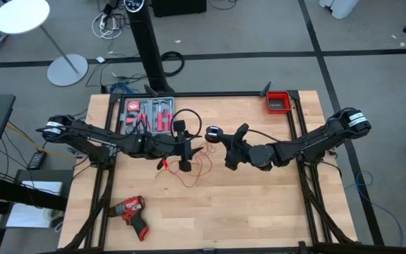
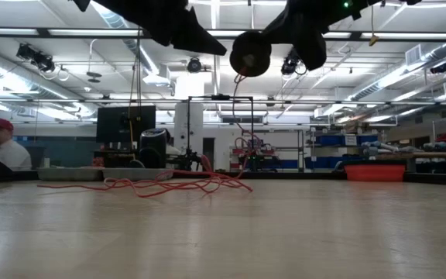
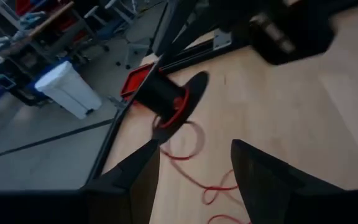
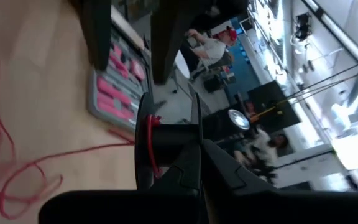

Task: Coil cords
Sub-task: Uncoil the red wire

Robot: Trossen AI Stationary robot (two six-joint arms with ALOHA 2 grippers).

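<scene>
Red wire (image 1: 189, 171) trails from the black spool (image 1: 213, 133), loose on the table toward the left gripper (image 1: 187, 152).
Right gripper (image 1: 230, 149) grips the raised spool's flange; left gripper, fingers wide and empty, hangs nearer the slack.

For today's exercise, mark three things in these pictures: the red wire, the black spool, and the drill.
Red wire (image 2: 157, 186): low view, on the loose tangle lying on the table.
Black spool (image 3: 166, 96): left wrist view, on its dark core between the flanges.
Drill (image 1: 131, 212): high view, on its red body.
</scene>
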